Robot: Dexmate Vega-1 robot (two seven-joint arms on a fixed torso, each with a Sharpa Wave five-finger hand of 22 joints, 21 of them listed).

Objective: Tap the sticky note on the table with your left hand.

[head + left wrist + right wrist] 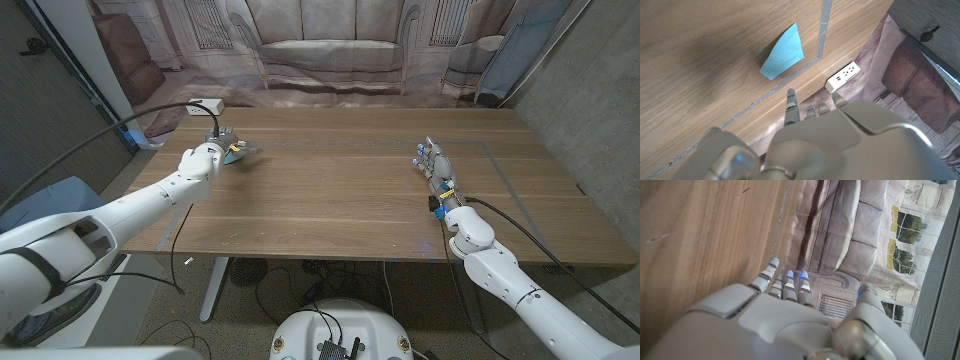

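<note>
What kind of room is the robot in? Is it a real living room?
Probably a robot test room, not a real one. The sofa and windows are printed on a backdrop, grey tape marks the wooden table, and cables lie underneath.

Printed sofa backdrop (330, 50) at 12 o'clock behind wooden table (340, 200); grey wall (590, 110) at 3; white power strip (205, 105) at 10.

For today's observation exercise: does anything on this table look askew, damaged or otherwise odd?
Nothing much stands out. The blue sticky note near the table's far left corner lies with one edge about parallel to the grey tape line beside it. The left hand is over it. Nothing looks spilled or damaged on the wooden table.
</note>
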